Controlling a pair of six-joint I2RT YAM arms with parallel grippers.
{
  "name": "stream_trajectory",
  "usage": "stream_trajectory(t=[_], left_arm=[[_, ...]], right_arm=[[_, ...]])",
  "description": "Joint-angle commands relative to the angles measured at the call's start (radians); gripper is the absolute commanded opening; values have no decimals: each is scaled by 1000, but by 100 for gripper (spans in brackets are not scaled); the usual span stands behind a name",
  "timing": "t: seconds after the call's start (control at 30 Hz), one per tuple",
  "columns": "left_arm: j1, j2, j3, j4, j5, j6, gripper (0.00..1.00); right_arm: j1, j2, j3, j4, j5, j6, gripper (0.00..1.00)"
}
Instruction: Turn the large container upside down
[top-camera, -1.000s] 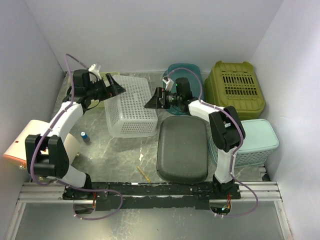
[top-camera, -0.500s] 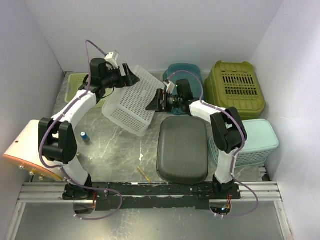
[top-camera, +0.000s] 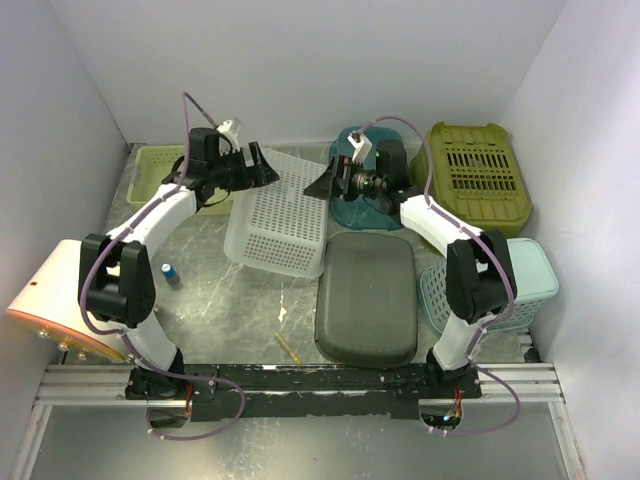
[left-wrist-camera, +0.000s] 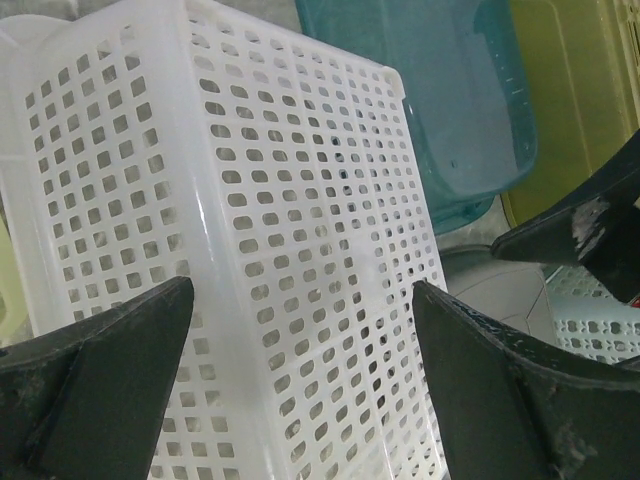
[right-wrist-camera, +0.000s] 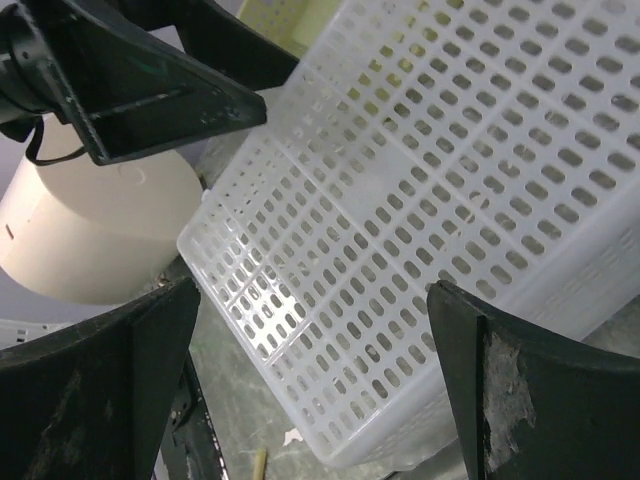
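White slotted plastic, the one large container lies rectangular at the upper centre of the overhead frame on the grey marbled worktop, its perforated base facing up. Two arms bend inward toward its far corners. The left fingers and right fingers gape wide, holding nothing. One teal tub sits just beside it.

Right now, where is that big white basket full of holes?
In the top view, the white basket sits left of centre toward the back, just left of the teal tub and the dark grey lid.
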Motion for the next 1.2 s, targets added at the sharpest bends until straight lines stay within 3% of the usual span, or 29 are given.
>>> stream_trajectory(t=[0.0, 0.13, 0.3, 0.37, 0.47, 0.6, 0.83, 1.17], left_arm=[[-48, -56, -41, -106, 50, -33, 100], [-48, -138, -12, -237, 12, 19, 99], [-46, -285, -41, -337, -166, 77, 100], [-46, -303, -39, -409, -176, 82, 100], [-47, -332, -58, -496, -117, 55, 100], [-46, -420, -160, -467, -139, 17, 100], [-43, -451, -154, -520, -215, 21, 100], [-28, -518, -53, -573, -342, -37, 100]], right_arm=[[4, -44, 3, -14, 21, -44, 100], [6, -106, -15, -113, 57, -117, 100], [55, -229, -96, -221, 125, -199, 100], [130, -262, -109, -283, 143, -262, 100], [339, -303, -111, -368, 240, -334, 100], [478, -339, -209, -285, 253, -296, 100], [637, -254, -208, -243, 392, -250, 100], [701, -84, -164, -201, 418, -180, 100]])
